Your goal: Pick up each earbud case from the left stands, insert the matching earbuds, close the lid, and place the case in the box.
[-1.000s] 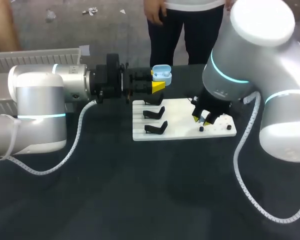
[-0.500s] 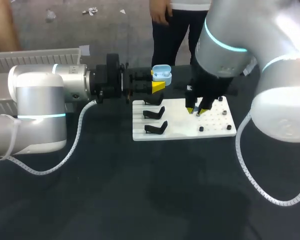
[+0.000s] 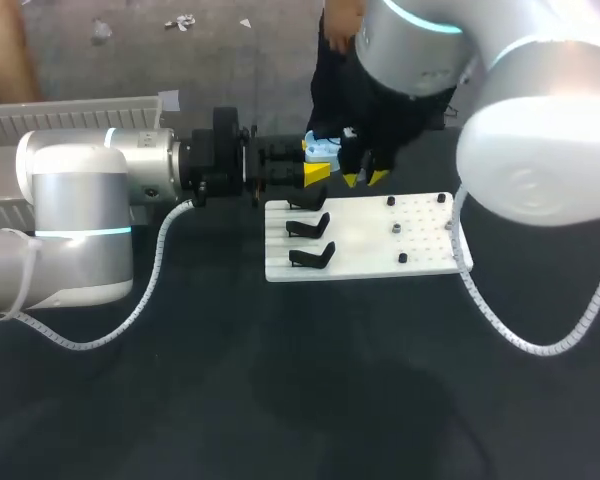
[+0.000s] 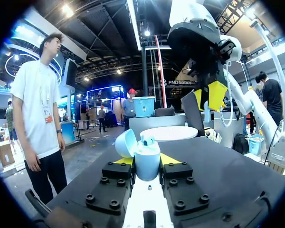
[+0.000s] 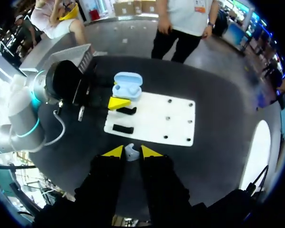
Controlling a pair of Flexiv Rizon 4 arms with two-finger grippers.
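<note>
My left gripper point(image 3: 315, 170) is shut on the open light-blue earbud case point(image 3: 323, 150), holding it level beyond the far left corner of the white board point(image 3: 365, 245). In the left wrist view the case point(image 4: 147, 159) sits between the fingers with its lid tipped back and one earbud inside. My right gripper point(image 3: 365, 178) hangs just to the right of the case, above the board's far edge. It is shut on a small white earbud point(image 5: 131, 152). From there the case point(image 5: 127, 85) shows below, ahead of the fingers.
Three black stands point(image 3: 308, 226) line the board's left side, and several small dark pegs point(image 3: 394, 228) dot its right side. A slatted white box point(image 3: 70, 112) stands at the far left, behind my left arm. Arm cables trail over the dark table.
My right arm has lifted from the pegs on the board's right side and swung back and left, coming close beside the case. The left arm and case stayed put.
</note>
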